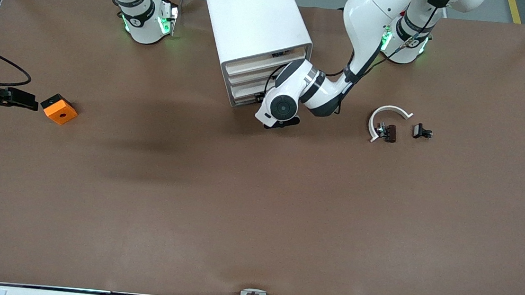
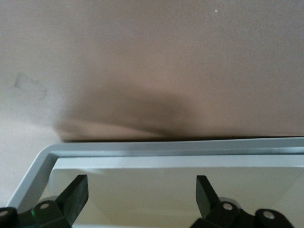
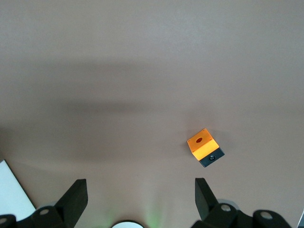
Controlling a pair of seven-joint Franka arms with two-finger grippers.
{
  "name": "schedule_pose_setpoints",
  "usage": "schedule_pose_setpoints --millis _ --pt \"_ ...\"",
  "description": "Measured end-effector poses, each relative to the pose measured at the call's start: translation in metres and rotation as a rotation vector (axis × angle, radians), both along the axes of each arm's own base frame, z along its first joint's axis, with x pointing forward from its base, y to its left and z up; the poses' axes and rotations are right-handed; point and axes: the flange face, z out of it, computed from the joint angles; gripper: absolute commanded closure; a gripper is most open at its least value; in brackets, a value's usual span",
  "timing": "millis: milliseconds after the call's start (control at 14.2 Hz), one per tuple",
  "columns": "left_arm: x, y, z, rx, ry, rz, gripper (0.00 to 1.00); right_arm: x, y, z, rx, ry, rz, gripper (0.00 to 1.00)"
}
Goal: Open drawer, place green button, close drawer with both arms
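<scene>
The table (image 1: 238, 202) wears a matt brown covering, smooth and paper-like. The cabinet (image 1: 252, 18) looks like smooth, satin white plastic. The arms (image 1: 368, 23) have glossy white shells. The orange block (image 1: 59, 109) seems matt plastic.

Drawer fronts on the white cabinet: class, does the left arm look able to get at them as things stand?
Probably yes: the left tool is open and right at the front of the cabinet, level with the lower drawers, with nothing between them.
</scene>
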Motion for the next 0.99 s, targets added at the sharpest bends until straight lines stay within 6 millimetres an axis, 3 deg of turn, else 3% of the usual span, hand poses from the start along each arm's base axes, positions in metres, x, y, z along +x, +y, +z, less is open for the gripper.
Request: schedule_pose_setpoints --millis 141,281,563,985 --pt "0.024 0.001 0.021 0.008 -0.008 0.044 0.0 -0.001 0.002 0.009 0.008 -0.02 -0.044 0.0" --pt "0.064 0.015 0.046 0.003 -0.038 0.095 0.0 -0.002 0.004 0.016 0.032 -0.035 -0.062 0.0" --pt "0.143 0.068 0.093 0.041 -0.143 0.145 0.0 -0.011 -0.014 0.045 0.149 -0.109 -0.112 0.0" --pt "0.216 0.168 0.158 0.167 -0.376 0.156 0.0 -0.037 -0.005 0.076 0.13 -0.124 -0.088 0.0"
